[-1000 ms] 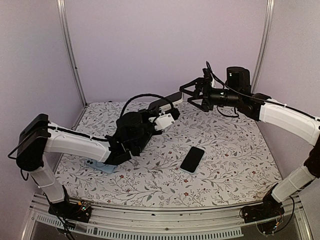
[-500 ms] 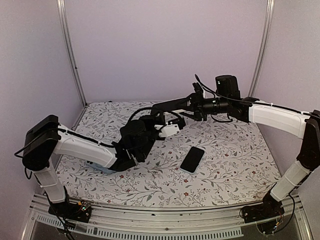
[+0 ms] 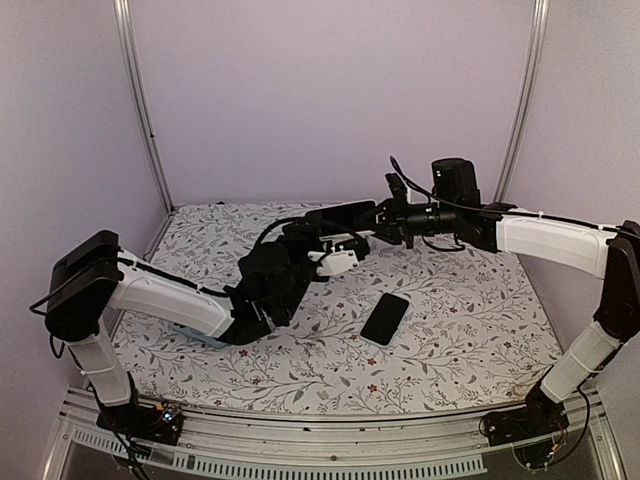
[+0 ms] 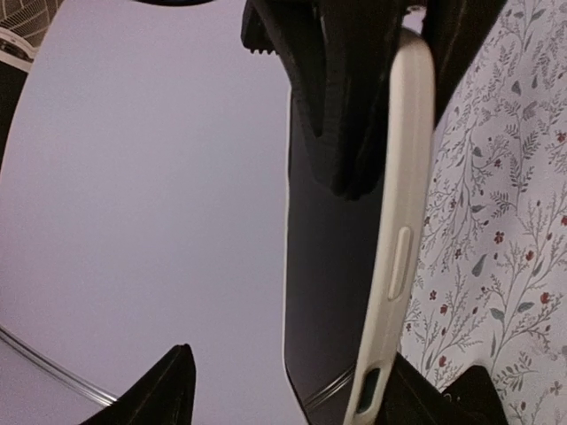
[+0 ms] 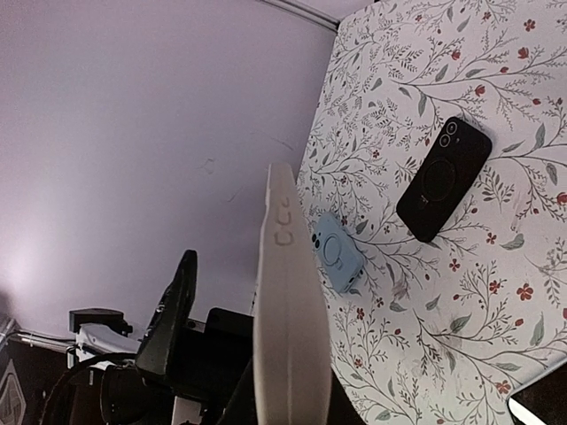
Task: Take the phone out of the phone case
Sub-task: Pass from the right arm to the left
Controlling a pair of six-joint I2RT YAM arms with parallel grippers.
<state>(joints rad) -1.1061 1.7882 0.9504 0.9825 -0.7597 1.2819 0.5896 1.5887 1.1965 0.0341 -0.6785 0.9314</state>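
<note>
open table [image 3: 480, 320] right of the black phone [image 3: 385, 318]; the cream case [image 4: 403, 221] aloft blocks the centre.

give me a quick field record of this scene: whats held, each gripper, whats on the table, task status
held item: phone inside cream case, up off the table
right gripper: shut on the case's far end
left gripper: open, a finger on either side of the case
on table: black phone, back up; small blue item near the left arm
task status: phone not yet out of case
</note>
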